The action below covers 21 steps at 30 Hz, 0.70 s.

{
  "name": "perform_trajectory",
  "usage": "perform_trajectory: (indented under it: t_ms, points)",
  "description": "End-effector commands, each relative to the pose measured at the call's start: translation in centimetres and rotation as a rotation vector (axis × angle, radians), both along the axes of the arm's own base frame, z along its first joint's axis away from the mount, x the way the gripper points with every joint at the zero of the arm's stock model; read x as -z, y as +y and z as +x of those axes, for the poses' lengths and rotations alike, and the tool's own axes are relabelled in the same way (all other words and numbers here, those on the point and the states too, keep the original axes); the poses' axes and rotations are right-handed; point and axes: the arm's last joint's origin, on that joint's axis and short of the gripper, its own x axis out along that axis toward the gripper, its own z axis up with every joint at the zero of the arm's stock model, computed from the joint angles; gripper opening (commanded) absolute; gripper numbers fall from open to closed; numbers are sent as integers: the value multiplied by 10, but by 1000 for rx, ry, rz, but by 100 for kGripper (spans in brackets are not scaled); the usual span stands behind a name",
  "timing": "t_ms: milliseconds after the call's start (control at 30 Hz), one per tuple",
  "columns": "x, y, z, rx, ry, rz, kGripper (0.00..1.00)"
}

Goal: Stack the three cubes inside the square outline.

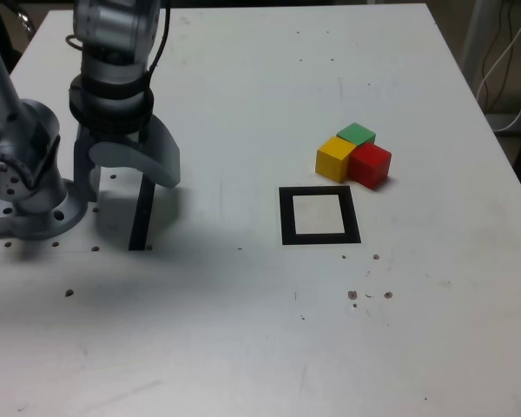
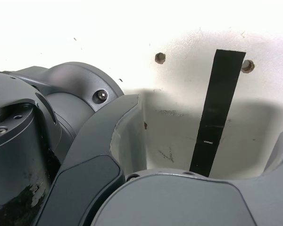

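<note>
Three small solid cubes, one green (image 1: 357, 133), one yellow (image 1: 334, 157), one red (image 1: 370, 163), touch in one cluster just beyond your single thick black square outline (image 1: 319, 215). Your one grey gripper (image 1: 122, 182) hangs spread wide, empty, over one thin black strip (image 1: 141, 219).

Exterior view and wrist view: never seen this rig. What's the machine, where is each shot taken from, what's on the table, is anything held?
The grey machine is a single robot arm ending in a pincer. The exterior view comes from a camera off the arm, looking down at the white table. The wrist view comes from a camera on the arm's wrist, looking out between the pincer's fingers at a thin black strip on the table.

On the table sit three cubes touching in a cluster: yellow cube, red cube and green cube. Just in front of them is a black square outline, nothing inside it.

The pincer is open and holds nothing; it hangs over the strip, far from the cubes.
</note>
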Motion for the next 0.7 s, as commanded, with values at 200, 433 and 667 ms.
perform_trajectory:
  t_ms: [200, 433, 667]
  points:
    - [-2, -1, -1, -10, 3, -1, 97]
    - [-18, -3, -1, -5, -44, -7, 95]
    - [-66, -8, 33, 7, -147, -4, 94]
